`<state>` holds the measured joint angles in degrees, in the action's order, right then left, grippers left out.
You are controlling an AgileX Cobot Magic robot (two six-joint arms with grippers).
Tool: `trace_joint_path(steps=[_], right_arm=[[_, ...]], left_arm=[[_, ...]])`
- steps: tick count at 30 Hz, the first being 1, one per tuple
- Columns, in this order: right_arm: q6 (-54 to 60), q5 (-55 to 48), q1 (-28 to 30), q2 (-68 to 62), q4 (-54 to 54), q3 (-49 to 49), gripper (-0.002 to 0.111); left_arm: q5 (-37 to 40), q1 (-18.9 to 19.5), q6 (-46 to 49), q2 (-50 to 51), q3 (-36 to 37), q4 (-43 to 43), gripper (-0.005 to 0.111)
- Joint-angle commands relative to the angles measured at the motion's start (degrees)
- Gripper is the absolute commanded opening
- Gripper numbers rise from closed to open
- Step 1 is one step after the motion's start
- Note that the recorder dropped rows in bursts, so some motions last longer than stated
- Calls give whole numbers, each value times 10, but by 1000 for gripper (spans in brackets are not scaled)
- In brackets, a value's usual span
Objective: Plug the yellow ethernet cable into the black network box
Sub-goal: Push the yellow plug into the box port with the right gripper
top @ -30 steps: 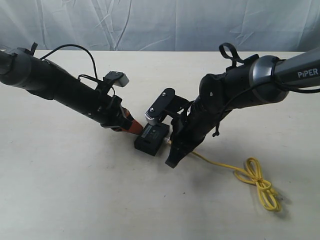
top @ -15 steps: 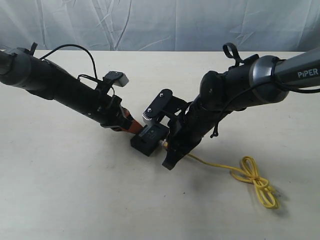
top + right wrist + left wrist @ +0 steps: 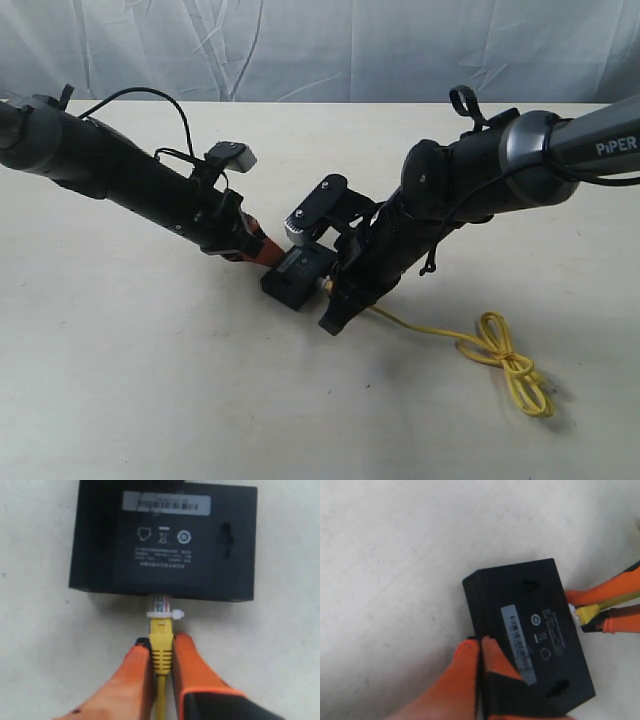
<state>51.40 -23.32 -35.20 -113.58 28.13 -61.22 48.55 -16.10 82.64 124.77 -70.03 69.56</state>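
Note:
The black network box [image 3: 297,272] lies flat on the table between both arms; its white label strip [image 3: 166,503] faces up. My right gripper [image 3: 161,644] is shut on the yellow boot of the yellow ethernet cable [image 3: 161,652]. The cable's clear plug [image 3: 160,603] sits partly inside a port on the side of the box [image 3: 165,545]. In the exterior view this gripper [image 3: 330,292] meets the box's right side. My left gripper [image 3: 480,649] is shut, its orange fingertips [image 3: 466,652] pressed against the opposite edge of the box [image 3: 530,625]. The cable's tied loop [image 3: 505,355] rests at the lower right.
The beige table [image 3: 150,380] has a white cloth backdrop [image 3: 320,50] behind it. The right arm [image 3: 470,190] and left arm [image 3: 120,175] converge on the middle. The cable's slack [image 3: 420,325] trails right, away from the box.
My right gripper has pushed the plug toward the box, and the box slid slightly left against the left fingers. The cable's loop was dragged left a little.

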Motion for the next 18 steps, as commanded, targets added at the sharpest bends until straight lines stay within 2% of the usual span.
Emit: trace_joint_path(steps=[1, 18], right_arm=[[-4, 21, -2, 7, 8, -2, -1], [3, 64, -2, -1, 9, -2, -1]], left_arm=[[32, -2, -2, 1, -1, 17, 0], [43, -2, -10, 1, -1, 14, 0]])
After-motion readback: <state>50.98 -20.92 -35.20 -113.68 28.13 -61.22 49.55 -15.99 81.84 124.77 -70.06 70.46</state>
